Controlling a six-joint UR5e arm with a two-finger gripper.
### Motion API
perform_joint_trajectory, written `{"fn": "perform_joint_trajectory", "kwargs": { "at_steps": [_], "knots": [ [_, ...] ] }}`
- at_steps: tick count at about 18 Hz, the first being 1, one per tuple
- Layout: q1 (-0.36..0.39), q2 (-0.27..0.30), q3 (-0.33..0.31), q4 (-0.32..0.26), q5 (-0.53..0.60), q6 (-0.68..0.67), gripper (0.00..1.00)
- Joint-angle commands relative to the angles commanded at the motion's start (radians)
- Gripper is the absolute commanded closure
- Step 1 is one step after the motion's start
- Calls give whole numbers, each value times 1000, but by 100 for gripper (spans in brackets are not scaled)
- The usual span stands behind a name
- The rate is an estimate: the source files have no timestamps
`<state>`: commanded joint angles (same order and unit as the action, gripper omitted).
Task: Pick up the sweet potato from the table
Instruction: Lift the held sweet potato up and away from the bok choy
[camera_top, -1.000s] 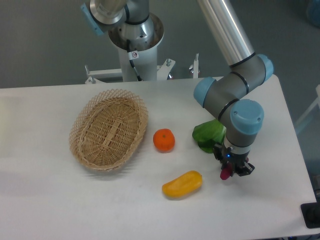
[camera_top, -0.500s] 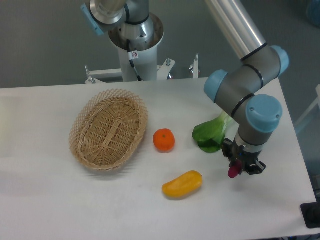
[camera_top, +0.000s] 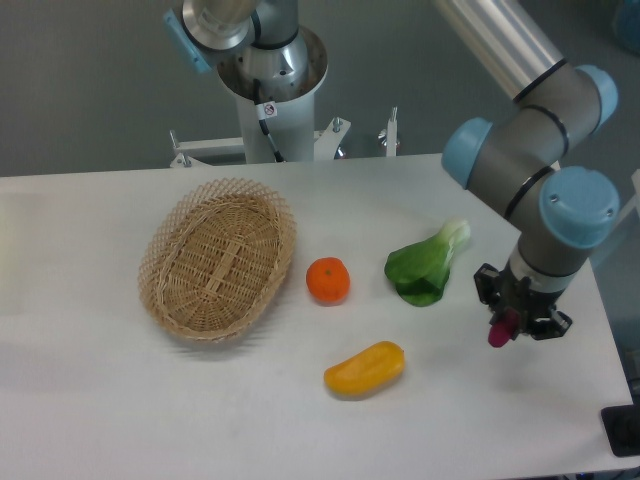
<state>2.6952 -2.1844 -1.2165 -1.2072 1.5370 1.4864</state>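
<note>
The sweet potato (camera_top: 499, 331), a small magenta tuber, hangs from my gripper (camera_top: 517, 322) at the right side of the white table (camera_top: 100, 400). Only its lower end shows below the black fingers. The gripper is shut on it and points straight down. The tuber seems to hang well above the tabletop, though the gap is hard to judge.
An oval wicker basket (camera_top: 217, 258) stands at the left. An orange (camera_top: 328, 280) sits mid-table, a yellow-orange oblong vegetable (camera_top: 365, 368) lies in front of it, and a green leafy vegetable (camera_top: 426, 264) lies left of the gripper. The table's right edge is close to the gripper.
My gripper has moved to the right with the sweet potato in it, away from the green leafy vegetable, which now shows in full.
</note>
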Motion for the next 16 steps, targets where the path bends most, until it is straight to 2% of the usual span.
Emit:
{"fn": "perform_joint_trajectory", "kwargs": {
  "at_steps": [16],
  "knots": [
    [11,-14,17,6,48,41,70]
  ]
}}
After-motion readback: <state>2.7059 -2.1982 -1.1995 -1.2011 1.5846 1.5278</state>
